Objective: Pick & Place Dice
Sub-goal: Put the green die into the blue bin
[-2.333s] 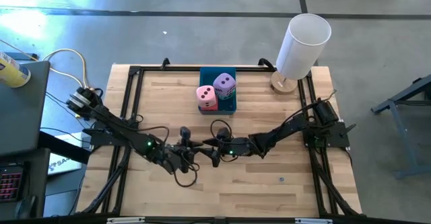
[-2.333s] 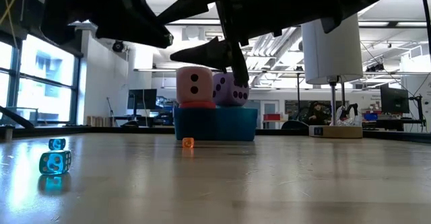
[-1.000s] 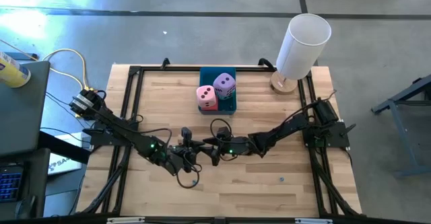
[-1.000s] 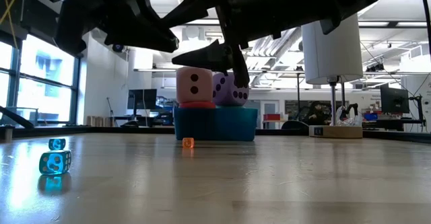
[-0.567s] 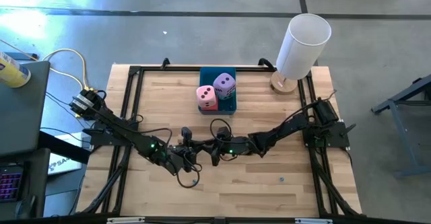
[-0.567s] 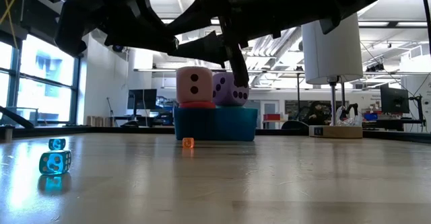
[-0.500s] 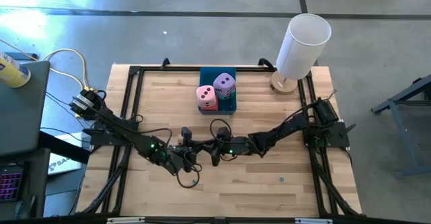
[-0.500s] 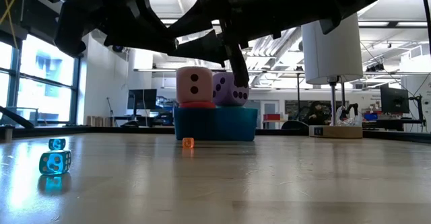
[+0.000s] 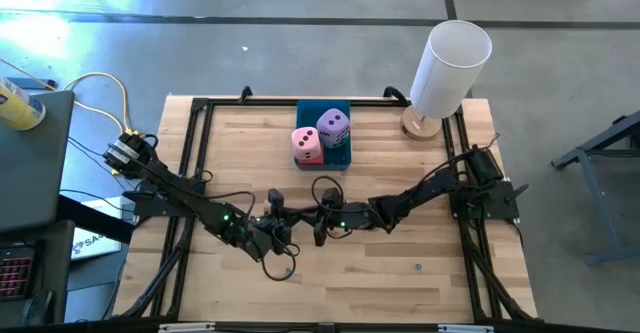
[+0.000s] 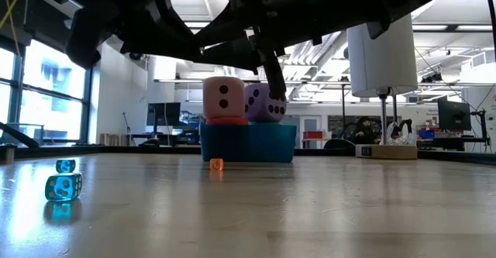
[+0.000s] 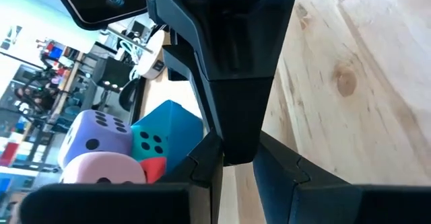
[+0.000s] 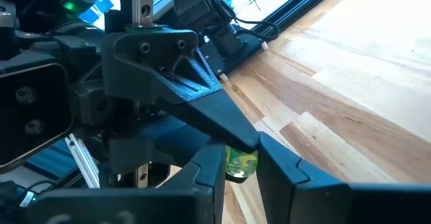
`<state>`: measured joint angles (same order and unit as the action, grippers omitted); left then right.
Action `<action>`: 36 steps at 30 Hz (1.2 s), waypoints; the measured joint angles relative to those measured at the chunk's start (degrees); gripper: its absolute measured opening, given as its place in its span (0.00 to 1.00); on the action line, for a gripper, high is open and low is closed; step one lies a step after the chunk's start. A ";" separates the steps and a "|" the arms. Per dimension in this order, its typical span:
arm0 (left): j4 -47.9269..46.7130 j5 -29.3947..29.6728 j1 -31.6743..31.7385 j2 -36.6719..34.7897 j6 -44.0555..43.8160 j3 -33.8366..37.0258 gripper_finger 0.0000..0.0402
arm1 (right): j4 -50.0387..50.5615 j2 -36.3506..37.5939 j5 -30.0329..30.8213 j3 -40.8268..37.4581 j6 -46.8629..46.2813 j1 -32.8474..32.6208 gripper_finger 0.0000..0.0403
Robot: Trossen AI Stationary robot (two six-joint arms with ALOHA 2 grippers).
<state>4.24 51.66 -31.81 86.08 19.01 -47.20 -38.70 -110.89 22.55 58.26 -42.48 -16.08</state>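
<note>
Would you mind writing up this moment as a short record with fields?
Tray: blue tray, far centre of the table
In tray: pink die and purple die on top; teal die and red die underneath
Left gripper: mid-table, meeting the right one
Right gripper: mid-table, closed on a small green piece
Loose on table: two small blue cubes, small orange cube

A robotics lab or workshop, apparently. The wooden table (image 9: 400, 273) stands on a bare concrete floor (image 9: 300, 63); beyond it are large windows (image 10: 46, 95), ceiling strip lights (image 10: 457, 37) and workbenches (image 10: 434, 138) carrying equipment, indistinct at this distance.
</note>
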 joint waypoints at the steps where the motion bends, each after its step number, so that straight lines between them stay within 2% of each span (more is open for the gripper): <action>1: 0.01 0.14 0.00 0.00 0.71 0.00 0.15 | 0.02 0.00 0.00 0.00 0.21 0.00 0.13; 7: 0.12 -0.74 0.04 0.00 2.00 0.00 0.18 | 0.26 0.00 -0.02 0.00 0.29 0.00 0.13; 21: 0.54 -0.98 -1.59 -0.07 2.20 -0.04 0.41 | 1.55 -0.17 -0.31 -0.09 0.52 -0.02 0.13; 26: 0.32 -7.66 -2.30 -0.11 2.09 -0.04 0.45 | 2.14 -0.22 -0.38 -0.11 1.34 0.00 0.13; 30: -1.57 -9.43 -3.59 -0.11 -0.92 -0.04 0.45 | 3.69 -0.10 -0.13 -0.11 3.60 0.64 0.13; 36: -5.98 -16.90 -5.81 -0.10 -6.76 -0.04 0.45 | 13.95 3.45 2.57 -0.13 5.35 2.29 0.13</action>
<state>-1.74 34.76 -37.62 85.98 12.26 -47.24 -24.75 -107.44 25.12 58.13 -37.13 -13.79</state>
